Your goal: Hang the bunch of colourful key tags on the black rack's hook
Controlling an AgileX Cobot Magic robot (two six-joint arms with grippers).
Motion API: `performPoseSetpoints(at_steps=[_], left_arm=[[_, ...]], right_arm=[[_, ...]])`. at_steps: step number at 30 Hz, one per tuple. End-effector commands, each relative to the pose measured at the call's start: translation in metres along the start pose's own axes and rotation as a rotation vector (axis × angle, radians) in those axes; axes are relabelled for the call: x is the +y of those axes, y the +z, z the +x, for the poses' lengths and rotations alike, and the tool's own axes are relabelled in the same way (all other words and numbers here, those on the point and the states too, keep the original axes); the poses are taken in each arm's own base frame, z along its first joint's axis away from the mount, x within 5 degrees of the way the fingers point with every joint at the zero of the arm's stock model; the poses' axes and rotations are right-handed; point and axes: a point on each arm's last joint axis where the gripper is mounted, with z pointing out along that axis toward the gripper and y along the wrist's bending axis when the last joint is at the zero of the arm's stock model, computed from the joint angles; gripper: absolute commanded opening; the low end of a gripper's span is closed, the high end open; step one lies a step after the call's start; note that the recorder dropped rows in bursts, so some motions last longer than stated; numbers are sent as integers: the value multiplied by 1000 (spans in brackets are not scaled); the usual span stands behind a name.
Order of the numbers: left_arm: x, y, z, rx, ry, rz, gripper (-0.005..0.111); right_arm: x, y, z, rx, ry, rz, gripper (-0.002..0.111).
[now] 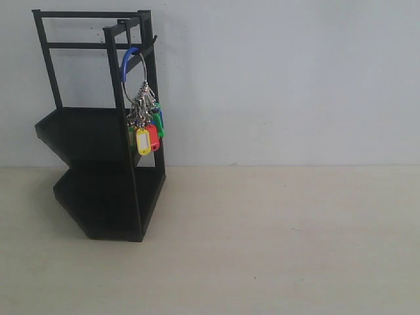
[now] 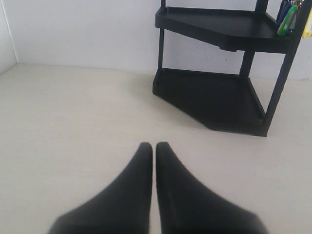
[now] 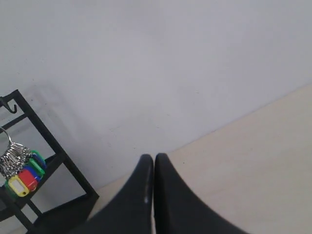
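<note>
The black rack [image 1: 98, 164] stands at the left on the table, against the wall. The colourful key tag bunch [image 1: 146, 128] hangs from the hook [image 1: 146, 47] at the rack's top rail by its wire loop with the blue sleeve. Neither arm shows in the exterior view. My left gripper [image 2: 154, 146] is shut with nothing in it, well above the table, well short of the rack [image 2: 219, 97]; tag edges [image 2: 288, 19] peek in at the frame's corner. My right gripper [image 3: 153, 158] is shut and empty, away from the rack [image 3: 53, 146] and the hanging bunch [image 3: 22, 173].
A pale wooden table [image 1: 275, 243] runs to a white wall [image 1: 282, 79] behind. The rack has two angular tray shelves [image 2: 229, 27].
</note>
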Motion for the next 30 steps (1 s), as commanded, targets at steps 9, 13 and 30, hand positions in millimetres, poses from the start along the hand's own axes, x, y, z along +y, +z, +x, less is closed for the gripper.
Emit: performPoseSetpoints(at_steps=[9, 13, 30], left_arm=[[-1, 0, -1, -2, -6, 10, 4], [-1, 0, -1, -2, -6, 10, 4], [-1, 0, -1, -2, -6, 10, 4]], right_arm=[[-7, -2, 16, 171, -390, 45, 0], [-12, -4, 25, 284, -440, 69, 0], [-21, -5, 23, 292, -471, 164, 0]])
